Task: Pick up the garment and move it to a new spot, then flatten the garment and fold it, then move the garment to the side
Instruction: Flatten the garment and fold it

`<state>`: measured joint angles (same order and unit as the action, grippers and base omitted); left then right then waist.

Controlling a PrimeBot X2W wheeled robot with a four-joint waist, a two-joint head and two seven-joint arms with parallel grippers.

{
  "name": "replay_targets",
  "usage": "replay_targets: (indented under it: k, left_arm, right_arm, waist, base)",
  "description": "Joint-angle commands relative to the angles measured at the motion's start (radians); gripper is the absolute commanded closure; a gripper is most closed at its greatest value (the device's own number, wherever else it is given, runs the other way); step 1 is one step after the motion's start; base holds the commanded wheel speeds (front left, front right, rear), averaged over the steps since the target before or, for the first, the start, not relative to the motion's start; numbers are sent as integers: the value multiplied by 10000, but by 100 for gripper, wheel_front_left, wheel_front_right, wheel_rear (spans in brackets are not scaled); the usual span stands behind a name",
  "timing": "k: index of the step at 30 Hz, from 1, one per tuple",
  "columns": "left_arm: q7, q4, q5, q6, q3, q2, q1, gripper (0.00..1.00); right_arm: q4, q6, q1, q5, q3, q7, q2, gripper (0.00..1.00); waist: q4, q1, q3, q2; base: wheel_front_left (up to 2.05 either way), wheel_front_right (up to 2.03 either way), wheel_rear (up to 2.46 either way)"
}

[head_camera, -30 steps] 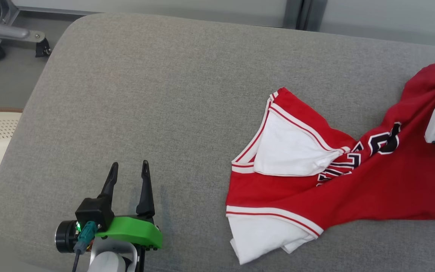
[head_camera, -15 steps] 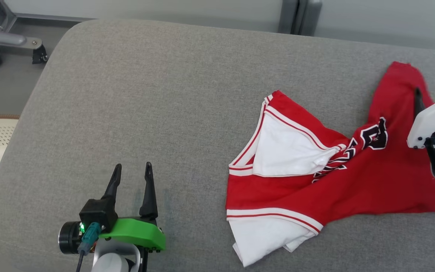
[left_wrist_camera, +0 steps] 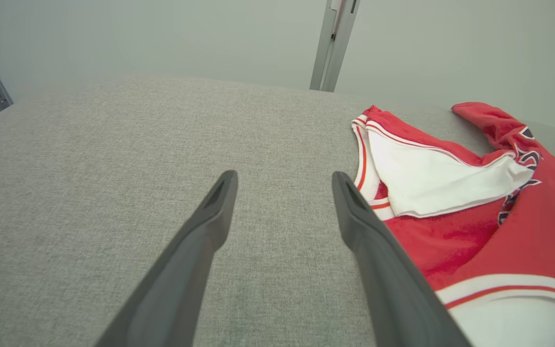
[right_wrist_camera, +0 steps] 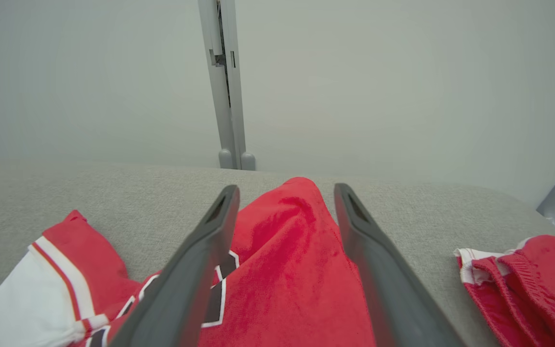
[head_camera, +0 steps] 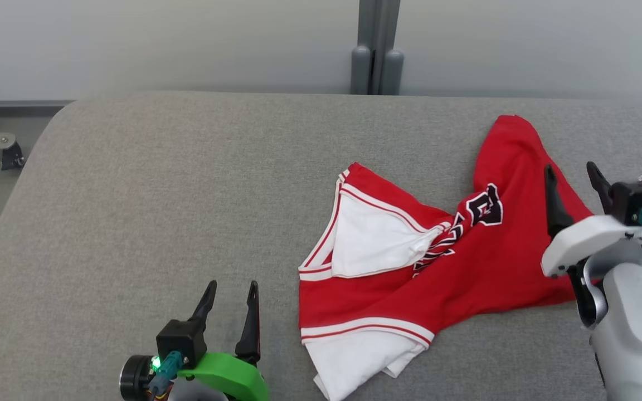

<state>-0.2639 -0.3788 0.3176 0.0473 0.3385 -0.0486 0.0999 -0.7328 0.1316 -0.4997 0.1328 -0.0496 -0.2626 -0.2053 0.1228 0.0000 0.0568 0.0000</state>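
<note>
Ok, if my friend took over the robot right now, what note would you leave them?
Left tool: open, empty, over bare cushion left of the jersey.
Right tool: open, empty, over the jersey's far red end.
Jersey: rumpled on the cushion, white inside showing, free of both tools. Another red garment lies to its right.
Done, it seems: jersey set down.
Left: flatten, fold, move aside.

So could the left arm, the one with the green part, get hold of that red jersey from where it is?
Probably yes. The left gripper is open, and nothing but bare grey cushion lies between it and the near, white-trimmed edge of the red jersey, so the way looks free.
</note>
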Motion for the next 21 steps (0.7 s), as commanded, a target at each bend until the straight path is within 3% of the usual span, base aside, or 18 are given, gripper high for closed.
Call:
replay_targets:
  k: [1, 5, 9, 14, 21]
  left_arm:
    - [-5, -74, 99, 55, 27, -38, -172, 0]
    - [-5, -231, 209, 151, 22, -38, -287, 0]
    - [-3, -480, 275, 87, 94, -38, -351, 0]
    - [247, -1224, 449, -58, 418, -38, -268, 0]
    - [1271, -2419, 742, -333, 974, -38, 516, 0]
  right_arm:
    - [557, -20, 583, 225, 89, -23, 96, 0]
    - [2706, -20, 2538, 580, 192, -25, 392, 0]
    - [3766, -18, 3737, 456, 69, -26, 762, 0]
    - [4483, -18, 4742, 319, 150, -26, 1283, 0]
    - [4716, -18, 5054, 223, 485, -27, 1510, 0]
  waist:
    - [-665, 0, -646, 0]
    - [-988, 0, -928, 0]
    - [-1132, 0, -1064, 0]
    - [-1317, 0, -1098, 0]
    - [-1685, 0, -909, 0]
  base:
    - [0, 0, 0]
    - [0, 0, 0]
    - [0, 0, 0]
    - [0, 0, 0]
    - [0, 0, 0]
